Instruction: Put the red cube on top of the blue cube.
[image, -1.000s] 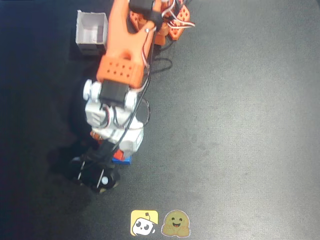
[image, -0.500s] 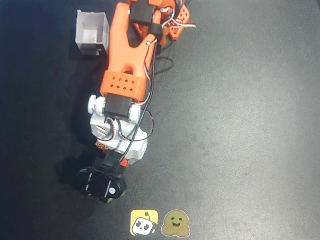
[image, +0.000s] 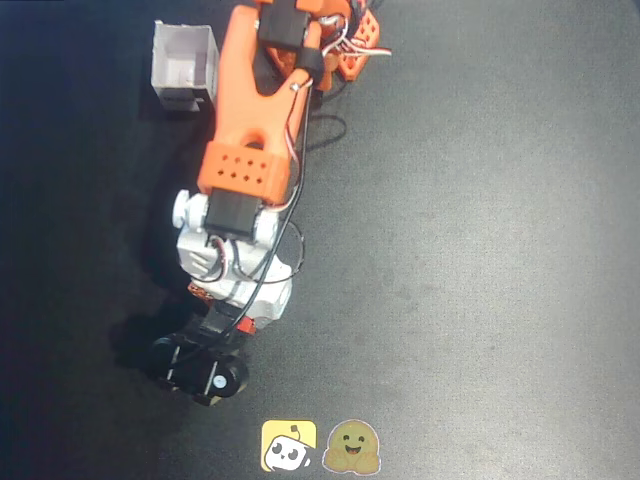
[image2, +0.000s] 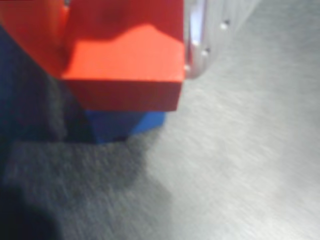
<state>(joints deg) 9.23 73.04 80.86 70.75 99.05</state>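
Note:
In the wrist view the red cube (image2: 125, 65) fills the upper left, and my gripper (image2: 120, 47) is shut on it. An orange finger (image2: 30, 35) presses its left side and a pale finger (image2: 200, 45) its right. Directly under it the blue cube (image2: 122, 125) stands on the grey table, with only its lower front showing. The red cube looks set squarely over the blue one; I cannot tell whether they touch. In the overhead view the orange and white arm (image: 240, 260) covers the blue cube and all but a corner of the red one.
A white open box (image: 185, 65) stands at the back left in the overhead view. Two cartoon stickers (image: 320, 446) lie at the front edge. The black wrist camera (image: 200, 370) sticks out in front of the arm. The arm's base (image: 340, 40) is at the top.
The arm has reached further toward the front edge, then shifted slightly left. The blue cube's edge seen under the wrist a second ago is now covered.

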